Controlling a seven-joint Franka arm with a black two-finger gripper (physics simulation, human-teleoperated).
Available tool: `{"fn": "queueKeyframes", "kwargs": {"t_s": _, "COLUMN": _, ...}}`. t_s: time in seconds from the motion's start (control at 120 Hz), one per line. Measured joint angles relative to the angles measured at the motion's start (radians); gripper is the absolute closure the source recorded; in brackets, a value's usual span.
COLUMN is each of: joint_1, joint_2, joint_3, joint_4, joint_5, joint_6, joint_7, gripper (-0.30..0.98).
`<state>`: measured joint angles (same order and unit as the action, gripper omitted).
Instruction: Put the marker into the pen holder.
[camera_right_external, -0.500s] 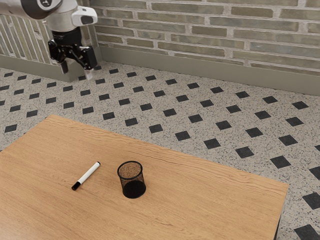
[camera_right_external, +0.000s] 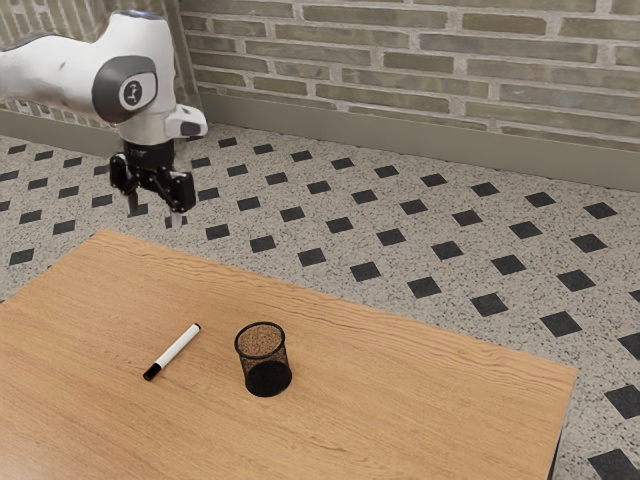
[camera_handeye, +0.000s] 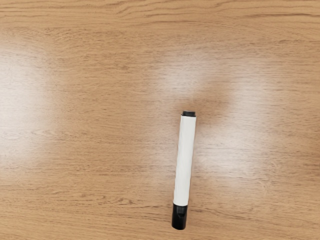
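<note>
Down comes the white jointed arm, its black, slender fingers lower now than in the earlier frame and slightly further toward the exterior view's right, while nothing below them has budged! Those fingers stand wide apart, nothing between them, still up in the air. Below and well apart from them, the white cylindrical marker with black ends lies flat on the light-brown wooden table, untouched. And the goal of it all, the round black mesh pen holder, stands upright beside the marker, off from the fingers toward the exterior view's right, with no marker in it. So what's on the scoreboard? The approach is under way, I'd judge, and that is all: no grasp, no lift, no drop. Left to do is nearly the whole job: bring the fingers down around the marker's barrel, close on it, raise it, carry it across, tip it upright over the pen holder's mouth, lower it in and let go. Early minutes, this one, and the marker is the next target!
</note>
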<state>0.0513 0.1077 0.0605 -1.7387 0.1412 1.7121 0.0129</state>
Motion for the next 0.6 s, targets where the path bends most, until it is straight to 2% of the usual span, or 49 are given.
{"fn": "queueKeyframes", "kwargs": {"t_s": 0.183, "joint_1": 0.015, "joint_2": 0.012, "joint_3": 0.012, "joint_4": -0.267, "joint_5": -0.047, "joint_6": 0.242, "joint_7": 0.001, "gripper": 0.00}}
{"fn": "queueKeyframes", "kwargs": {"t_s": 0.342, "joint_1": 0.002, "joint_2": -0.098, "joint_3": 0.024, "joint_4": -0.486, "joint_5": -0.053, "joint_6": 0.393, "joint_7": -0.008, "gripper": 0.00}}
{"fn": "queueKeyframes", "kwargs": {"t_s": 0.467, "joint_1": -0.001, "joint_2": -0.094, "joint_3": 0.027, "joint_4": -0.601, "joint_5": -0.045, "joint_6": 0.514, "joint_7": -0.021, "gripper": 0.00}}
{"fn": "queueKeyframes", "kwargs": {"t_s": 0.6, "joint_1": -0.014, "joint_2": -0.043, "joint_3": 0.034, "joint_4": -0.634, "joint_5": -0.043, "joint_6": 0.618, "joint_7": -0.031, "gripper": 0.00}}
